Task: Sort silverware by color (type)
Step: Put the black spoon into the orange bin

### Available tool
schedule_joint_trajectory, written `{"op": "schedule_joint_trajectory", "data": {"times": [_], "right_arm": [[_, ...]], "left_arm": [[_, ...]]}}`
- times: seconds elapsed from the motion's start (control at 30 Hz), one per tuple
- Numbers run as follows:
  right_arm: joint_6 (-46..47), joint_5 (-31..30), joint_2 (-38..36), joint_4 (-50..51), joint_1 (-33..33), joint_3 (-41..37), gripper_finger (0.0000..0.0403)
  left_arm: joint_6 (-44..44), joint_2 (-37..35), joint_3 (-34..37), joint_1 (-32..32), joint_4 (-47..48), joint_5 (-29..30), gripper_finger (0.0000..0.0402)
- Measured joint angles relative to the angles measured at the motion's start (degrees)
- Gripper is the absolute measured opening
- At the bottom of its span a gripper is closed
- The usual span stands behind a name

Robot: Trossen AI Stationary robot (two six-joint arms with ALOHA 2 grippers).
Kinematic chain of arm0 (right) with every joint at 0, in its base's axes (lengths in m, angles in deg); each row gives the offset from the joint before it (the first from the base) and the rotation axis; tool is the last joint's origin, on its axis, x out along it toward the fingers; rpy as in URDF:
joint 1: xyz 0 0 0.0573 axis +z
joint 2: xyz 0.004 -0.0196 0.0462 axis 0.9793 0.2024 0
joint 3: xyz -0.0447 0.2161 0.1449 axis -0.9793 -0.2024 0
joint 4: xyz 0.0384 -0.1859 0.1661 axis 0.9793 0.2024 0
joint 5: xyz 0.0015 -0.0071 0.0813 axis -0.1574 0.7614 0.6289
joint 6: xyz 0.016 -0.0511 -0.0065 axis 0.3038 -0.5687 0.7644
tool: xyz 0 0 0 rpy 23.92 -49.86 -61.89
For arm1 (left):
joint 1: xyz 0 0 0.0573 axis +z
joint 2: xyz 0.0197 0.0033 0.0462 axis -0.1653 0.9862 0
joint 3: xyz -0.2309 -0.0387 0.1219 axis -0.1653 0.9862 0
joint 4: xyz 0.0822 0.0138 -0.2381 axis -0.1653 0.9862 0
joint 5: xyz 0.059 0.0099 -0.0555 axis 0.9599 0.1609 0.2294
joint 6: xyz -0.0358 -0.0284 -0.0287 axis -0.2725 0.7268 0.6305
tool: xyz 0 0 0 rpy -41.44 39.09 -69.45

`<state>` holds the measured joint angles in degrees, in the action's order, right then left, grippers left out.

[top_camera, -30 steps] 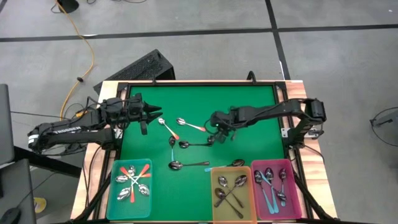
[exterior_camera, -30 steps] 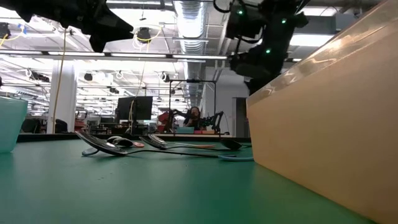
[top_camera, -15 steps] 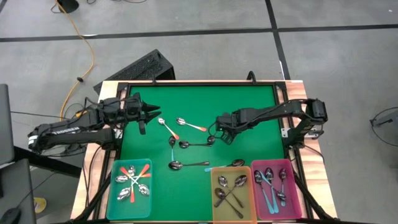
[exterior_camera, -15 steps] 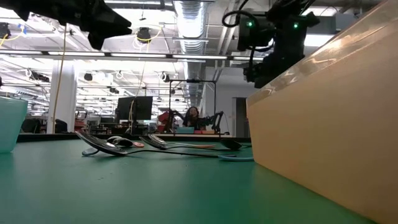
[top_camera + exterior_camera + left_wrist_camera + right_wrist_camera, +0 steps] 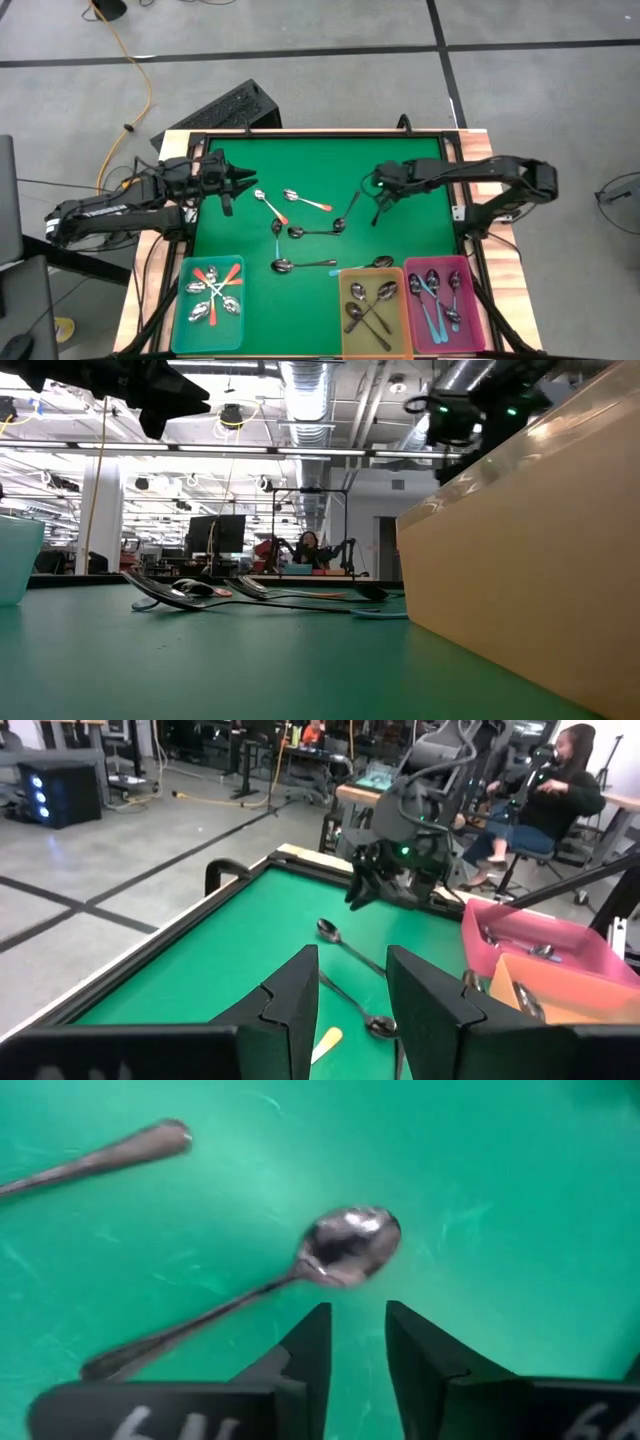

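The right gripper (image 5: pixel 381 207) hovers over the green desk (image 5: pixel 320 160), its fingers (image 5: pixel 305 1350) slightly parted and empty, above the bowl of a plain metal spoon (image 5: pixel 250 1285) lying flat mid-desk. Other loose spoons (image 5: pixel 300 232) lie to its left. The left gripper (image 5: pixel 243 180) waits at the left, fingers slightly parted, empty.

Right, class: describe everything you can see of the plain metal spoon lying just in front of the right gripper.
The plain metal spoon is all shiny metal, with no coloured handle. Its oval bowl faces up and its slim handle runs diagonally away across the green mat. It lies flat and alone, touching nothing else. The right gripper hovers just above the bowl, fingers slightly apart, not gripping it.
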<state>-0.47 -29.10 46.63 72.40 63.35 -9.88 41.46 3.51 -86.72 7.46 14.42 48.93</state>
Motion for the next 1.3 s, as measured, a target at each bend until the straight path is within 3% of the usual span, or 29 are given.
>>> {"op": "schedule_joint_trajectory", "data": {"times": [0.2,0.4,0.93,1.3], "right_arm": [[1.4,3.3,-6.8,-12.0,-5.9,-10.2,0.0181],[1.2,3.7,-7.5,-16.4,-9.3,-12.1,0.0231],[1.0,0.6,-7.5,-21.4,-10.9,-12.1,0.0234],[4.4,0.2,-7.5,-29.5,-8.9,-18.6,0.0234]], "left_arm": [[0.5,0.0,0.0,0.0,-0.1,0.0,0.0105],[1.7,0.0,0.0,0.0,-0.1,1.7,0.0105],[3.2,0.1,0.0,0.0,0.2,2.6,0.0105],[2.0,0.1,0.0,0.0,-0.1,2.6,0.0105]]}}
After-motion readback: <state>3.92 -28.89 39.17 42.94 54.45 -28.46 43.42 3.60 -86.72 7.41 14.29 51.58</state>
